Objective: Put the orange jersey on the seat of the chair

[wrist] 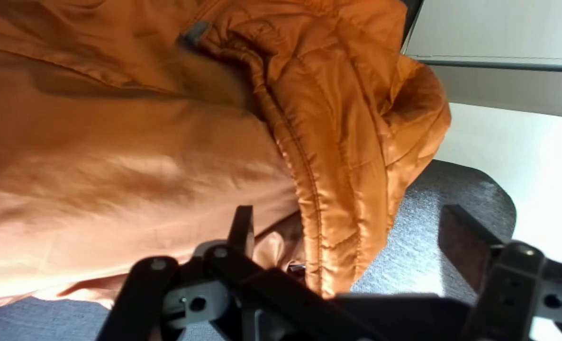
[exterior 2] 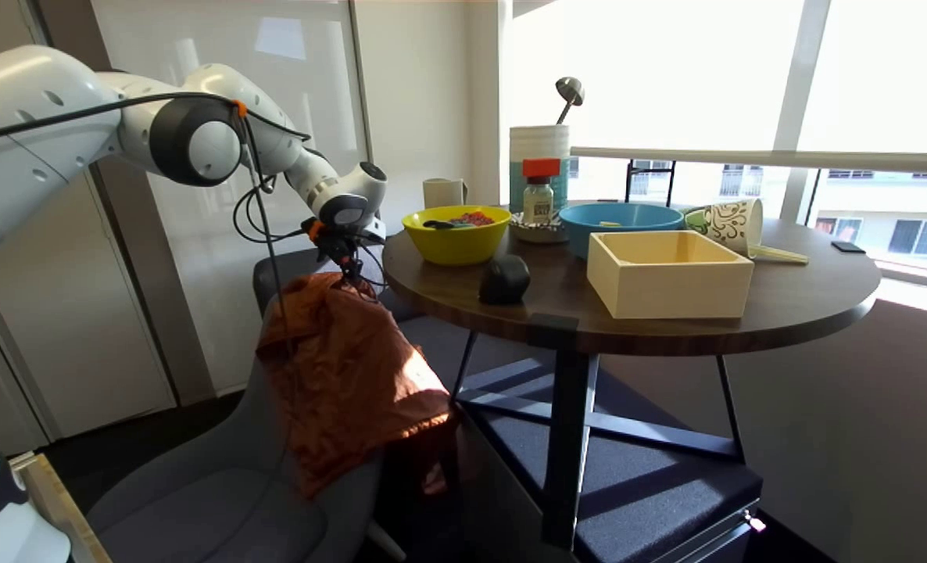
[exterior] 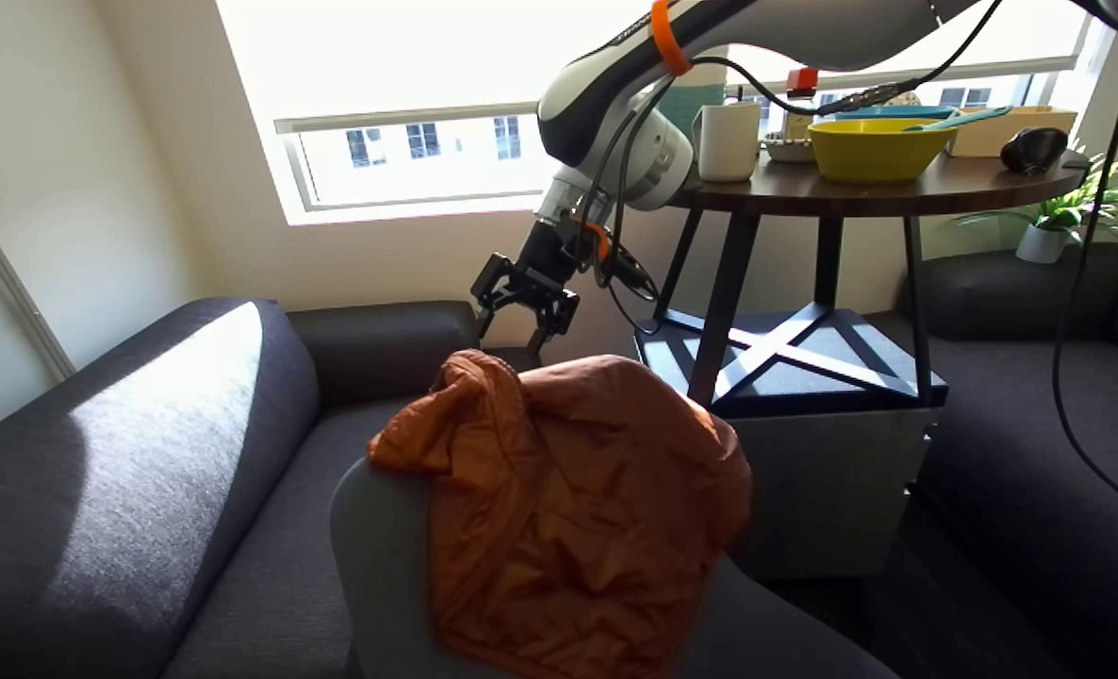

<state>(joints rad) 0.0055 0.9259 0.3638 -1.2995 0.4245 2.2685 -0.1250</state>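
Over the curved back of the grey chair [exterior: 385, 538] we find the orange jersey [exterior: 587, 500] draped and hanging — its long axis running roughly from top to bottom. We see its lower corner, in an exterior view, pointing down toward the chair's seat [exterior 2: 205, 508] (whether it touches there, we cannot tell), while a broad flap flares toward the bench [exterior 2: 807, 285]. Near the top, a smaller folded flap sticks out sideways, away from the bench. Close up in the wrist view, we see a quilted, stitched edge of the jersey running between the fingers [wrist: 242, 229].

Those fingers are spread wide — one in front of the orange cloth, its mate in front of the dark grey sofa [wrist: 404, 246]. We cannot tell whether either tip touches the jersey; in both exterior views they stand near its top.

Round and dark brown, the bench carries a yellow bowl [exterior 2: 456, 246], a blue bowl [exterior 2: 581, 234], an open cream box [exterior 2: 678, 293] and a patterned cup [exterior 2: 721, 225] lying on its side. Around it we see a white robot arm [exterior 2: 272, 152] stretched above the chair, the sofa partly sunlit, and a window [exterior: 408, 151] with its blind [exterior: 380, 57] partly lowered.
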